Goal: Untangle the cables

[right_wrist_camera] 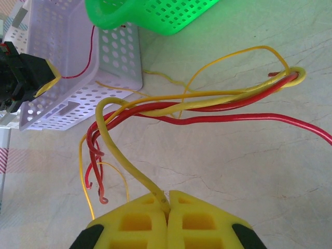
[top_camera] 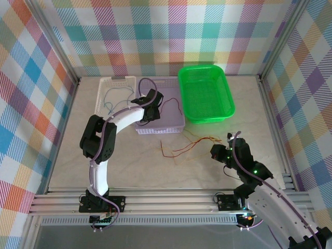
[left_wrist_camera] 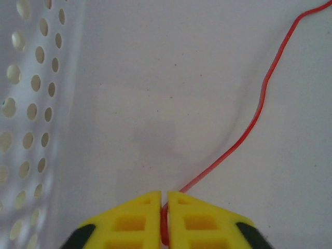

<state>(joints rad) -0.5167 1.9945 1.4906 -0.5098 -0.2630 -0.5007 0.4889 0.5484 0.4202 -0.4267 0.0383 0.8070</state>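
Note:
In the left wrist view my left gripper [left_wrist_camera: 164, 196] is shut on a thin red cable [left_wrist_camera: 258, 111], with only a slim gap between the jaws. The cable curves away over the floor of the light purple basket [left_wrist_camera: 31, 104]. From above, the left gripper [top_camera: 146, 116] is inside that light purple basket, next to a white basket where blue and green cables [top_camera: 110, 99] lie. My right gripper [right_wrist_camera: 167, 195] is shut on the end of a yellow cable [right_wrist_camera: 116, 150]. That cable runs into a tangle of red and yellow cables [right_wrist_camera: 233, 120] on the table [top_camera: 187, 145].
A green basket [top_camera: 205, 93] stands at the back right, next to the light purple basket [right_wrist_camera: 78, 98]. The marble tabletop [top_camera: 67, 155] has free room on the left and in front. Checked walls close in the sides and back.

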